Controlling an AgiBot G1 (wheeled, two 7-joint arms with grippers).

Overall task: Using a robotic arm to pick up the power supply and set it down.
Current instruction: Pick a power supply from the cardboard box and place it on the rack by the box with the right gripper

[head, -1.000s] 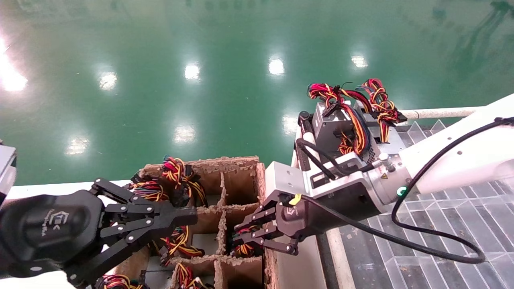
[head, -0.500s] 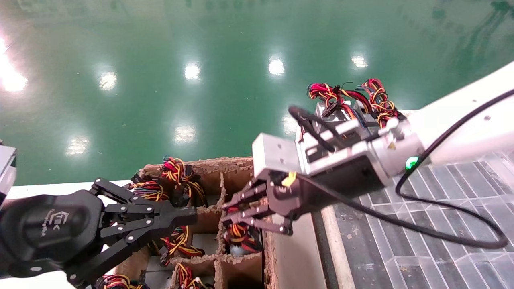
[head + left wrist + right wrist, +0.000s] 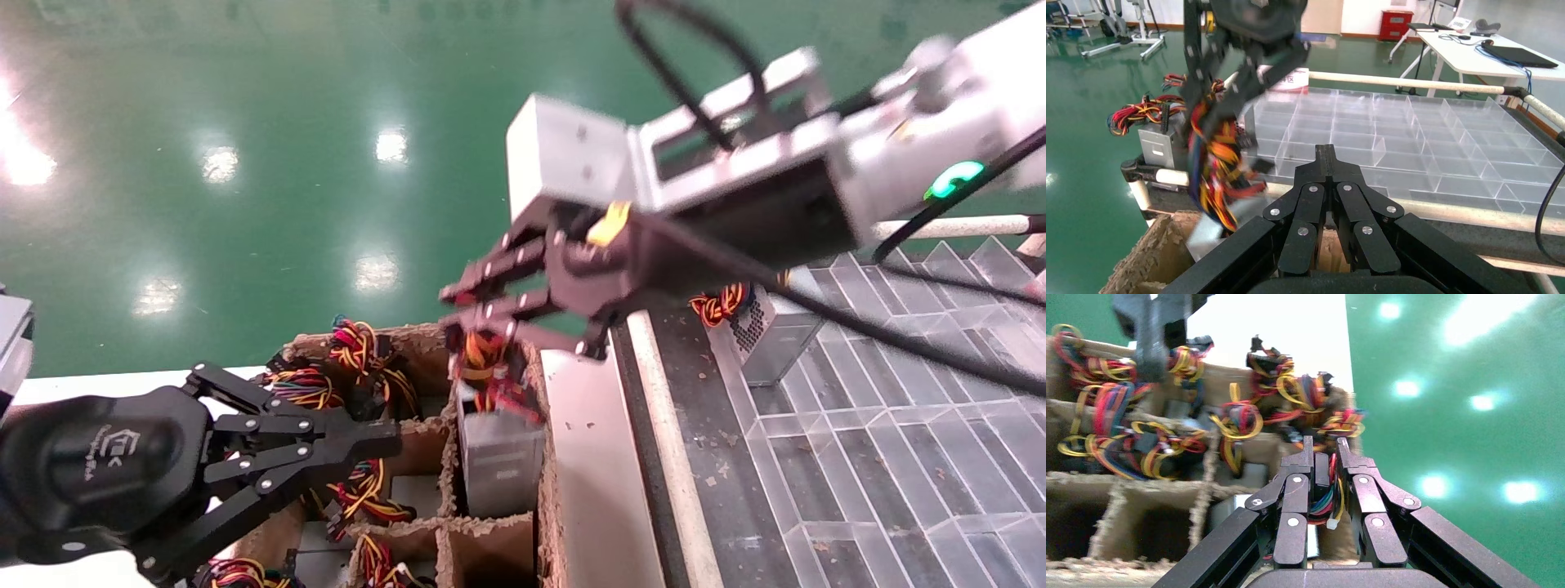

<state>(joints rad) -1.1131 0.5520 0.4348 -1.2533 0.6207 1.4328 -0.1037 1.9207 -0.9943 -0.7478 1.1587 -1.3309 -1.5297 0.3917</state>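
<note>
The robotic arm [image 3: 940,90] on the right reaches over the cardboard crate [image 3: 425,333]. Its right gripper [image 3: 459,314] is shut on the wire bundle [image 3: 486,363] of the power supply [image 3: 500,457], a silver-grey box hanging partly out of a crate cell. In the right wrist view the right gripper [image 3: 1324,450] pinches coloured wires [image 3: 1322,499] between its fingers. The left wrist view shows the bundle [image 3: 1211,165] dangling under that gripper. My left gripper [image 3: 391,441] sits shut, with nothing in it, at the lower left beside the crate; the left gripper [image 3: 1326,153] also shows in its own wrist view.
Other crate cells hold more wired units [image 3: 359,351]. Right of the crate lies a clear compartmented tray [image 3: 899,457], with another perforated grey unit [image 3: 772,335] at its far-left corner. A white rail [image 3: 940,227] borders the tray; green floor lies beyond.
The right gripper has risen, still shut on the wire bundle. It has drawn the power supply partly out of its cell. The left arm has not moved.
</note>
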